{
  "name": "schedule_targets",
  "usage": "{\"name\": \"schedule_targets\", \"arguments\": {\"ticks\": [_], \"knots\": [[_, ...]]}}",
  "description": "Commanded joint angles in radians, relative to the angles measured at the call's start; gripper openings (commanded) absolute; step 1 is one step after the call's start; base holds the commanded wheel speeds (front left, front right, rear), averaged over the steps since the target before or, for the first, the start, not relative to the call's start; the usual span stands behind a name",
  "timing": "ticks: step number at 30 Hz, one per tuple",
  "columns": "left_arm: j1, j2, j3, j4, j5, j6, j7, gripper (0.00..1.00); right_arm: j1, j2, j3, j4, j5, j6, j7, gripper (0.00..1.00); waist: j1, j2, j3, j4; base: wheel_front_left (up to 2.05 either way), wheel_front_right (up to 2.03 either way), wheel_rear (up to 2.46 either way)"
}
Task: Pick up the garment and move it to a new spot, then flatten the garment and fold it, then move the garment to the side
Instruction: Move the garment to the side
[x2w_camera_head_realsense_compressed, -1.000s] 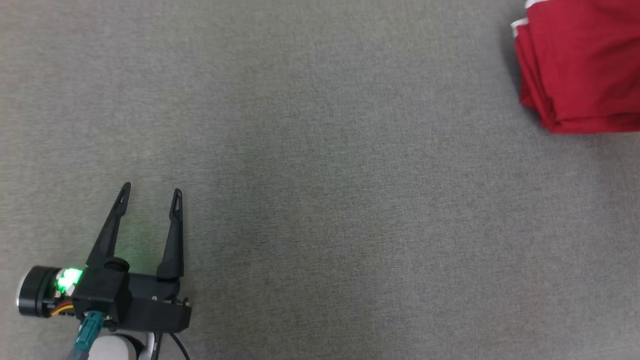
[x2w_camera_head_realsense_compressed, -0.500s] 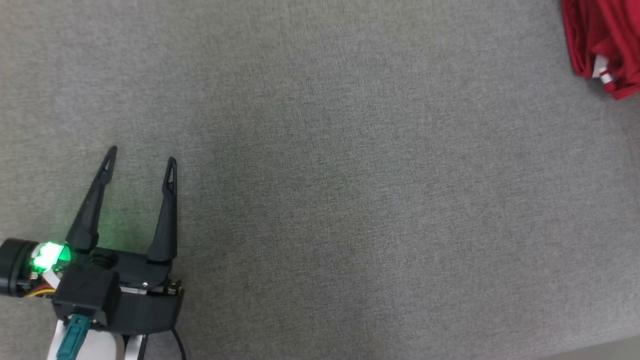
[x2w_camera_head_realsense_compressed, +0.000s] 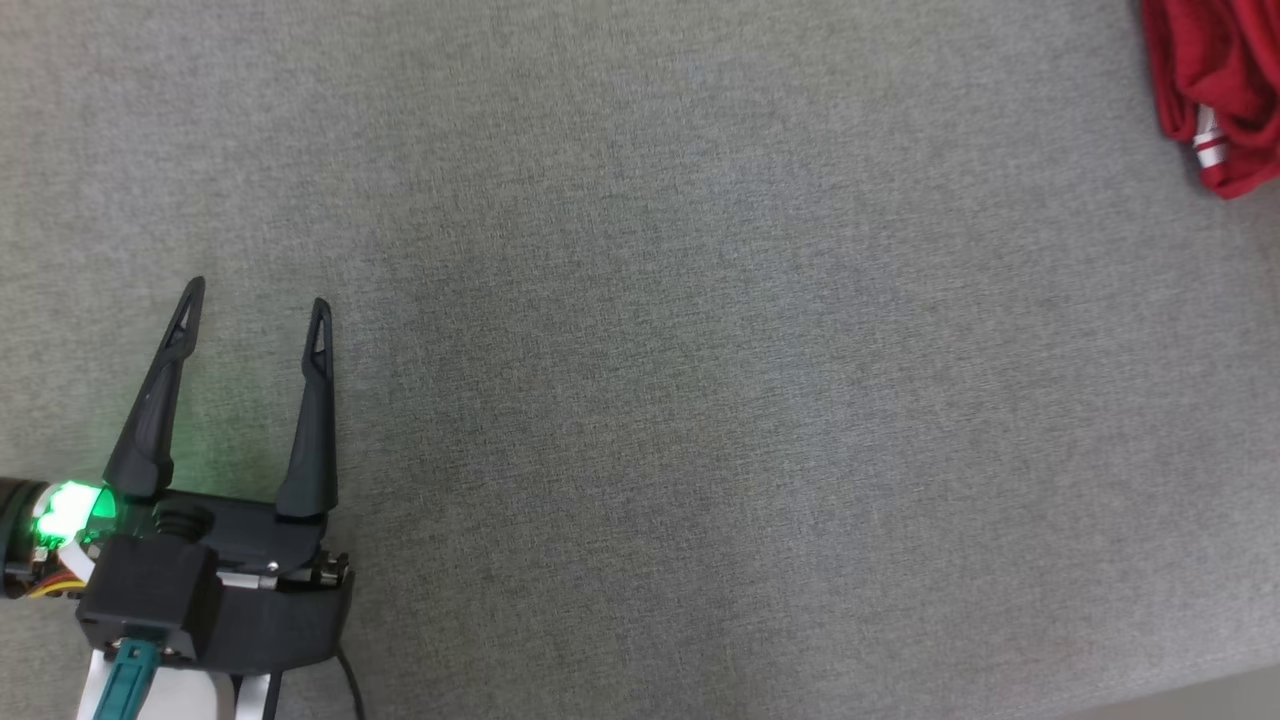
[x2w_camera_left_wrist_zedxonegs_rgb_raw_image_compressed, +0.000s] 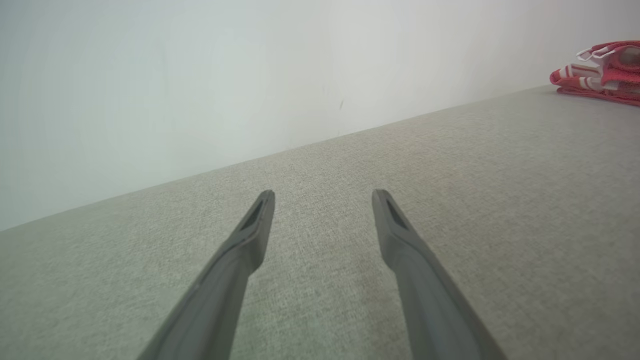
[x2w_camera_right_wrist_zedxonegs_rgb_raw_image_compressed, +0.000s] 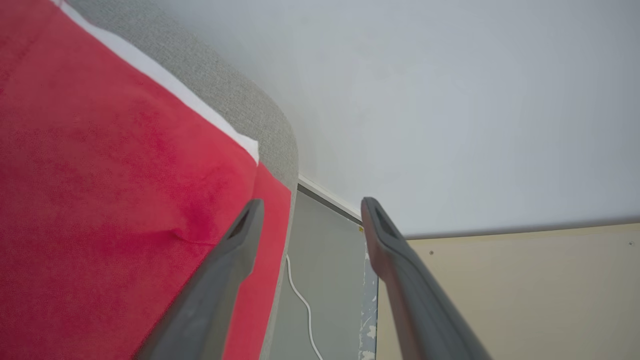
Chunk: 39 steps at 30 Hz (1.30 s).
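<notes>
The garment (x2w_camera_head_realsense_compressed: 1215, 95) is red with white trim and lies bunched at the far right of the grey fabric surface (x2w_camera_head_realsense_compressed: 640, 360). The left wrist view has it as a small red heap (x2w_camera_left_wrist_zedxonegs_rgb_raw_image_compressed: 600, 72) far off to the right. Up close in the right wrist view the red cloth (x2w_camera_right_wrist_zedxonegs_rgb_raw_image_compressed: 100, 200) spreads over the surface's rounded corner. My right gripper (x2w_camera_right_wrist_zedxonegs_rgb_raw_image_compressed: 307, 207) is open just above it, near its edge, with nothing between the fingers. At the lower left my left gripper (x2w_camera_head_realsense_compressed: 255, 297) stands open and empty, far from the garment; its own wrist view has the gripper (x2w_camera_left_wrist_zedxonegs_rgb_raw_image_compressed: 322, 196) over bare fabric.
A pale wall (x2w_camera_left_wrist_zedxonegs_rgb_raw_image_compressed: 200, 75) runs behind the surface. Beyond the surface's rounded corner (x2w_camera_right_wrist_zedxonegs_rgb_raw_image_compressed: 270, 130) lie a grey floor with a white cable (x2w_camera_right_wrist_zedxonegs_rgb_raw_image_compressed: 300, 300) and a beige panel (x2w_camera_right_wrist_zedxonegs_rgb_raw_image_compressed: 525, 290). The surface's near edge (x2w_camera_head_realsense_compressed: 1200, 690) is at the lower right.
The head camera has shifted, so the garment sits further right and shows less. The garment looked neatly stacked a second ago and now looks bunched.
</notes>
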Motion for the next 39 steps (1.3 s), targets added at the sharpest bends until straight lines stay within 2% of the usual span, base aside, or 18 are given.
{"name": "schedule_targets", "arguments": {"ticks": [1, 5, 9, 13, 17, 25, 30, 36, 37, 39], "knots": [[0.014, 0.004, 0.003, 0.003, -0.002, 0.006, -0.003, 1.0, -0.004, 0.012, -0.002, 0.011, -0.003, -0.003, -0.003, 1.0, -0.0001, -0.0001, -0.017, -0.001, 0.0, 0.0, 0.0], [0.031, -0.005, 0.008, 0.017, -0.017, 0.015, -0.008, 1.0, 0.002, 0.046, -0.032, 0.035, 0.012, -0.003, -0.04, 1.0, -0.0001, -0.0001, -0.067, -0.002, 0.0, 0.0, 0.0], [0.06, -0.017, 0.019, 0.043, -0.041, 0.026, -0.013, 1.0, 0.012, 0.079, -0.076, 0.062, 0.007, -0.003, -0.123, 1.0, -0.0001, -0.0001, -0.134, 0.001, 0.0, 0.0, 0.0], [0.095, -0.025, 0.033, 0.083, -0.065, 0.034, -0.017, 1.0, 0.071, 0.132, -0.164, 0.098, 0.056, -0.003, -0.194, 1.0, -0.0001, -0.0001, -0.211, 0.011, 0.0, 0.0, 0.0], [0.145, -0.037, 0.053, 0.119, -0.098, 0.041, -0.019, 1.0, 0.145, 0.177, -0.263, 0.093, 0.103, -0.003, -0.221, 1.0, -0.0001, -0.0001, -0.293, 0.02, 0.0, 0.0, 0.0], [0.246, -0.055, 0.089, 0.16, -0.132, 0.056, -0.02, 1.0, 0.38, 0.214, -0.526, -0.126, 0.055, -0.003, -0.221, 1.0, -0.0001, -0.0001, -0.436, 0.027, 0.0, 0.0, 0.0], [0.281, -0.059, 0.1, 0.177, -0.144, 0.058, -0.02, 1.0, 0.576, 0.265, -0.71, -0.246, -0.022, -0.003, -0.221, 1.0, -0.0001, -0.0001, -0.488, 0.034, 0.0, 0.0, 0.0], [0.287, -0.068, 0.1, 0.209, -0.151, 0.051, -0.02, 1.0, 0.788, 0.357, -0.914, -0.365, -0.11, -0.003, -0.221, 1.0, -0.0001, -0.0001, -0.536, 0.048, 0.0, 0.0, 0.0], [0.287, -0.068, 0.1, 0.209, -0.151, 0.051, -0.02, 1.0, 0.788, 0.357, -0.914, -0.365, -0.11, -0.003, -0.221, 1.0, -0.0001, -0.0001, -0.536, 0.048, 0.0, 0.0, 0.0], [0.289, -0.072, 0.098, 0.219, -0.152, 0.05, -0.02, 1.0, 0.856, 0.39, -0.978, -0.406, -0.14, -0.003, -0.221, 1.0, -0.0001, -0.0001, -0.553, 0.052, 0.0, 0.0, 0.0]]}}
